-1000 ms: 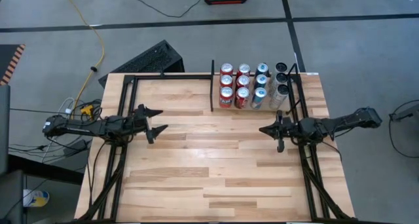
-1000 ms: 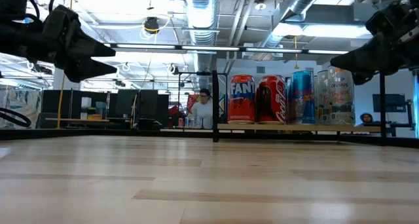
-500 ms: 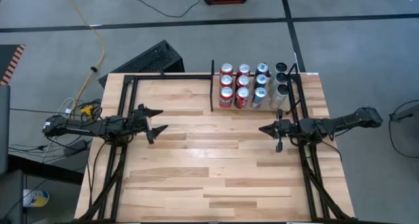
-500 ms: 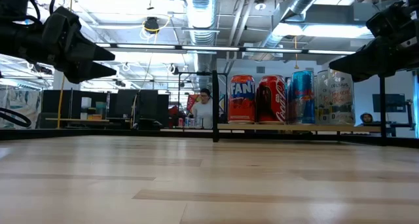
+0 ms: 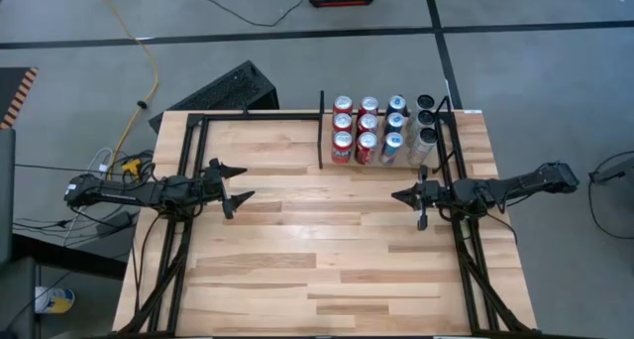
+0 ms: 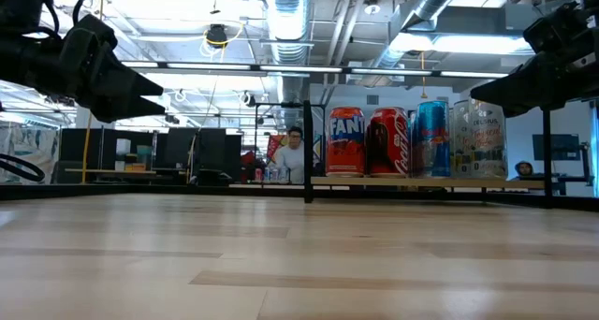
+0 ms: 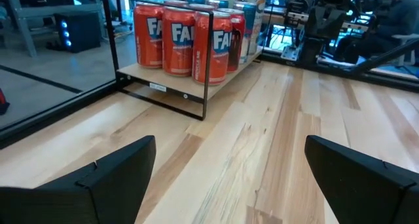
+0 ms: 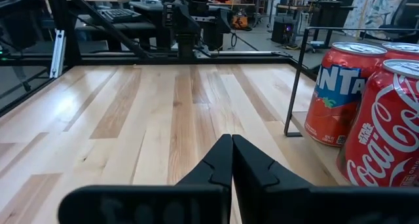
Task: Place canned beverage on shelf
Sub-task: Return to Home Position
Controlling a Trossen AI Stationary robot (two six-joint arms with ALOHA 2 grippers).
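Several canned beverages [image 5: 381, 131] stand upright in rows on the shelf [image 6: 421, 181], at the table's far right. A thin black divider bar [image 5: 321, 131] bounds the shelf on its left. The front row shows an orange Fanta can, a red Coca-Cola can, a blue can and a pale can [image 6: 412, 140]. My left gripper [image 5: 243, 180] hovers open at the table's left, pointing level toward the right, with nothing between its fingers [image 7: 98, 178]. My right gripper [image 5: 395, 195] hovers shut and empty at the right, just nearer than the cans [image 8: 366, 99].
Bare wood tabletop [image 5: 317, 240] lies between the two grippers and toward the near edge. Black tube frame rails run along the table's left [image 5: 188, 151] and right [image 5: 466, 250]. A black box [image 5: 223, 86] lies beyond the far edge. A person [image 6: 293, 156] sits in the room behind.
My right gripper has rolled a little about its own pointing line and stays where it was, still shut. In the low view my left gripper's fingertips have dipped slightly. The cans have not moved.
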